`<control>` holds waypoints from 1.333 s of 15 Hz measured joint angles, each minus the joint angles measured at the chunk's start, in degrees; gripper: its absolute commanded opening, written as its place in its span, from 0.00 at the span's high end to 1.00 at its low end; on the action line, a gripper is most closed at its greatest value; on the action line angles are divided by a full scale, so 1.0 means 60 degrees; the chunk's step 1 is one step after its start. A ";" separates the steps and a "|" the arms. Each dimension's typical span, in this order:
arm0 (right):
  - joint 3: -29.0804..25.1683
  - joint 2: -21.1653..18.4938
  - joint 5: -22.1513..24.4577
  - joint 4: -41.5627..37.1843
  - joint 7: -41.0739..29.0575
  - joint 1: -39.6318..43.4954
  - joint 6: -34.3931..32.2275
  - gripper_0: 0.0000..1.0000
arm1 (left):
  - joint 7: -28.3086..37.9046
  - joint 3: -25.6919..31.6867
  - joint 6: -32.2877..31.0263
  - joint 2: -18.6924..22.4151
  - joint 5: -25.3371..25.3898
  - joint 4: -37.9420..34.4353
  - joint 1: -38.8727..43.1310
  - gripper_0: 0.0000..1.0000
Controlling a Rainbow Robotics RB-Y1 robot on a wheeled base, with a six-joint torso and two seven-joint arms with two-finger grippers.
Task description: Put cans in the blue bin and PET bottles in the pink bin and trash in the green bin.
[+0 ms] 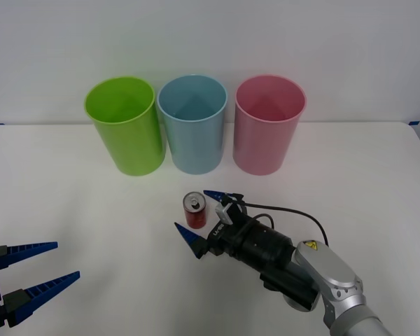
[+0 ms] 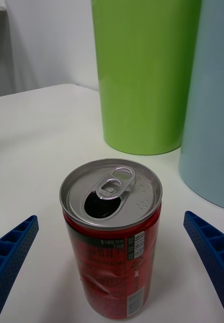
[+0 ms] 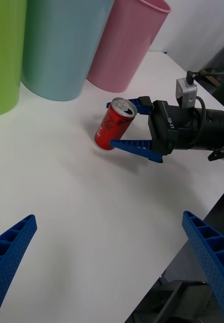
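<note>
A small red can (image 1: 194, 211) with an opened silver top stands upright on the white table (image 1: 91, 203), in front of the blue bin (image 1: 192, 124). My right gripper (image 1: 191, 209) is open around it, one blue finger on each side, with a gap to the can (image 2: 112, 237) on both sides. The green bin (image 1: 122, 126) stands left of the blue one and the pink bin (image 1: 269, 124) right of it. My left gripper (image 1: 66, 260) hangs open at the table's near left, away from the can (image 3: 112, 128). PET bottles and trash are out of view.
The three bins stand close together in a row at the back of the table, near the white wall. The right arm's black wrist and cable (image 1: 266, 245) stretch from the near right. Bare tabletop lies around the can and left gripper.
</note>
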 measured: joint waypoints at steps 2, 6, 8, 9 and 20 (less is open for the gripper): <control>0.0000 0.0000 0.0005 0.0001 0.0012 -0.0006 0.0000 0.99 | 0.0000 0.0000 0.0000 0.0000 0.0000 0.0000 0.0000 0.00; 0.0016 0.0000 0.0072 0.0003 0.0119 -0.0056 0.0033 1.00 | 0.0000 0.0000 0.0000 0.0000 0.0000 0.0000 0.0000 0.00; 0.0021 0.0000 0.0073 0.0003 0.0138 -0.0059 0.0032 1.00 | 0.0000 0.0000 0.0000 0.0000 0.0000 0.0000 0.0000 0.00; 0.0026 0.0000 0.0073 0.0001 0.0146 -0.0064 0.0031 1.00 | 0.0000 0.0000 0.0000 0.0000 0.0000 0.0000 0.0000 0.00; 0.0027 0.0002 0.0001 -0.0009 0.0160 -0.0072 -0.0072 1.00 | 0.0000 0.0000 0.0000 0.0000 -0.0001 0.0000 0.0000 0.00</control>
